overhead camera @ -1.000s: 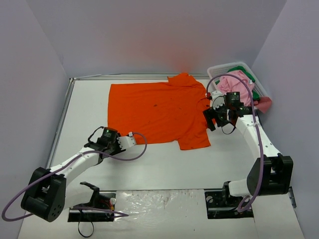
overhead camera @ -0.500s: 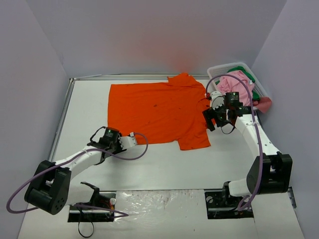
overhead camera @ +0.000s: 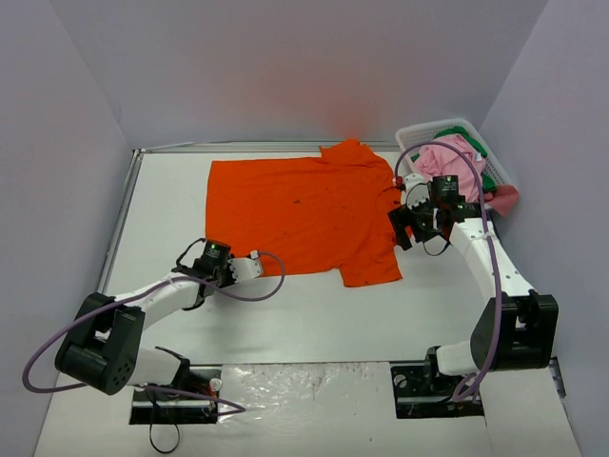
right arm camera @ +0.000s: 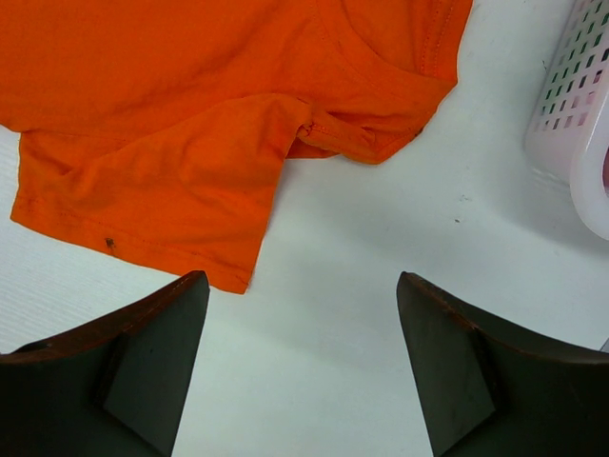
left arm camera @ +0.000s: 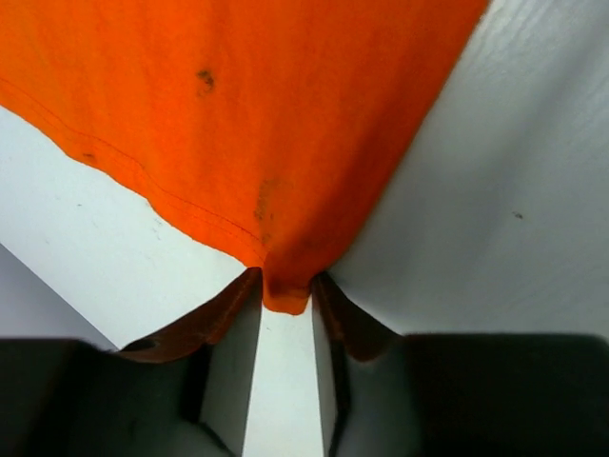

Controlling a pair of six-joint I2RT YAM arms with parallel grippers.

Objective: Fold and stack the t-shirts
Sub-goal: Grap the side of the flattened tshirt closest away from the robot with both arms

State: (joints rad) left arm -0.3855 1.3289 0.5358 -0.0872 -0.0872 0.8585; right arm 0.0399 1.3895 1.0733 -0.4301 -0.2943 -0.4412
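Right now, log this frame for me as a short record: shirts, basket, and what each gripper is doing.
orange t-shirt: spread flat on the table, unfolded
pink t-shirt: bunched in the basket
green t-shirt: in the basket, mostly under the pink one
left gripper: closing on the orange t-shirt's near edge
right gripper: open, above bare table beside the orange sleeve and collar
stack: not started

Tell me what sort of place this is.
Most likely a robot test bench in a lab, not a home laundry room. A left arm and a right arm are bolted to a white table, bare walls box it in, and an orange t-shirt lies near a white basket of clothes.
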